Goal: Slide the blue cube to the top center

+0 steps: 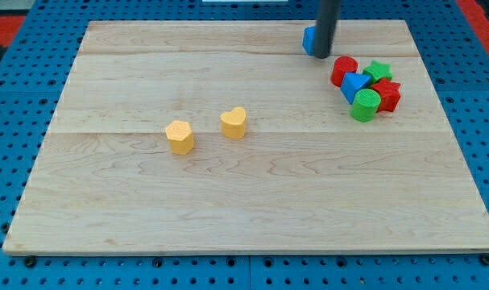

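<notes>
Nearest, left of centre on the pale wooden board (252, 201), sit a yellow hexagonal block (180, 136) and a yellow heart-shaped block (234, 123), well clear. At upper right huddle red, green and blue pieces (366, 84). Farthest, the blue cube (309, 40) sits at the frame's top, right of centre, my tip (320, 56) touching its right side. There is no pincer, just a bare rod holding nothing. Push steadily leftward along the top edge. The rod hides most of the cube

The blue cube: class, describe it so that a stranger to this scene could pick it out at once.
Start at the wooden board and follow its top edge rightward to the dark rod. My tip touches the blue cube, which peeks out on the rod's left. Unlike the blue block inside the red-and-green cluster below, it sits alone.
</notes>
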Action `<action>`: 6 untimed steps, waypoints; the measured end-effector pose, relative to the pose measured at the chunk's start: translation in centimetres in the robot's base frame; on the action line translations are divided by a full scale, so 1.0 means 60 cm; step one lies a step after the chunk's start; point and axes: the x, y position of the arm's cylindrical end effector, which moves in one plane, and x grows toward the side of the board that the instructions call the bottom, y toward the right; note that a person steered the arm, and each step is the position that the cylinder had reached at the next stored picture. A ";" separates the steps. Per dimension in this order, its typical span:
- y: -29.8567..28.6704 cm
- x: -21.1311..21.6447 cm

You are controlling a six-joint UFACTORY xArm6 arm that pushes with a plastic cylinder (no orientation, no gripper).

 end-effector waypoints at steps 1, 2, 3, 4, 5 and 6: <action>0.077 -0.007; 0.056 -0.036; -0.048 -0.050; -0.139 -0.054; -0.213 -0.056; -0.220 -0.032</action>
